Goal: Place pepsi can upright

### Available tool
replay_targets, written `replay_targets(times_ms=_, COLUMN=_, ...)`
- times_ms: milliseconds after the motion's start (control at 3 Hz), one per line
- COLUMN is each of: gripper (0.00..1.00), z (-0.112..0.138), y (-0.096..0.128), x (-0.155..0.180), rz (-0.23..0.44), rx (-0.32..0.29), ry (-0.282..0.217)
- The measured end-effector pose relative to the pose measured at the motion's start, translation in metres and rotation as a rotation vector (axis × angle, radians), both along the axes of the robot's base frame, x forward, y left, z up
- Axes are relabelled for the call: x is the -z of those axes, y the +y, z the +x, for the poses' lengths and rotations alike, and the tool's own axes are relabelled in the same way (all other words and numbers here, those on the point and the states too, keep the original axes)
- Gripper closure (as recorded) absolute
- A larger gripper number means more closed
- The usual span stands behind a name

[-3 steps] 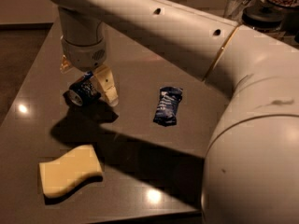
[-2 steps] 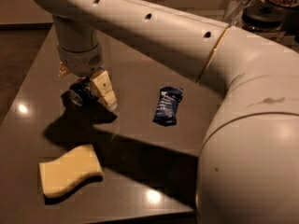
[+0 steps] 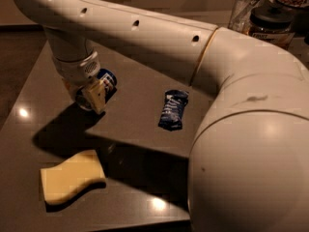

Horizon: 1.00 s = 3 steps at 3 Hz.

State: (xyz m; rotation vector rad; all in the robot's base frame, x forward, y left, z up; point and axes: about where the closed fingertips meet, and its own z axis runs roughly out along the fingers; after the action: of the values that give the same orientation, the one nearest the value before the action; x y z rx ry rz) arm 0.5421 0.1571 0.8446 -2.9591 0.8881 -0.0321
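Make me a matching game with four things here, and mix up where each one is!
Things:
1. two-finger gripper
2. dark blue metal pepsi can
3. flat crumpled dark blue snack wrapper
4. yellow wavy foam sponge

Places:
A. front left of the grey table
B. lying flat mid-table
C. tilted between the gripper's jaws
D. back left, closing on the can

Pairs: 1-D, 2-C, 3-B, 4-A

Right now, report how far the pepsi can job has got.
Done: the gripper, over the table beyond the yellow sponge, has its jaws around the pepsi can, still closing. Now: the can is tilted, not upright. Left: stand it on end on the table and release.
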Motion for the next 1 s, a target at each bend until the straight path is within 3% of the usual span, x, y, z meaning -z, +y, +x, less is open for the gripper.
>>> replay_targets(times_ms=333, gripper=0.80, z=0.014, y=-0.013, x=-0.020, rz=0.066, rx=0.087, ry=0.028)
replay_targets(times_ms=667, gripper=1.00, z=0.022, y=-0.020, x=-0.054, rz=0.203, rx=0.188, ry=0.096)
replay_targets(times_ms=1000, gripper=1.00, z=0.029, y=-0.025, x=-0.083, rz=0.366, rx=0.293, ry=0.210)
